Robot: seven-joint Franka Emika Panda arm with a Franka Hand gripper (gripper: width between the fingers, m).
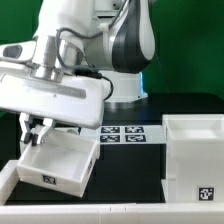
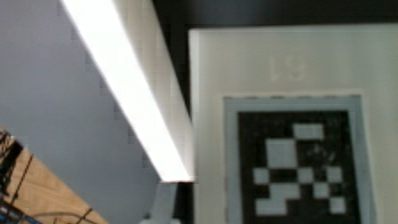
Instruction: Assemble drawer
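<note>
Drawer tray sits directly beneath the pincer, whose jaws are clenched tight at the tray's far corner, pinching its wall. With so slight a hold, I judge the tray could tilt or slip once moved, dragging an edge over the marker board lying near the pincer. Farthest off, well apart on the exterior view's right, stands the large casing, against whose walls a skewed tray would jam rather than slide in.
</note>
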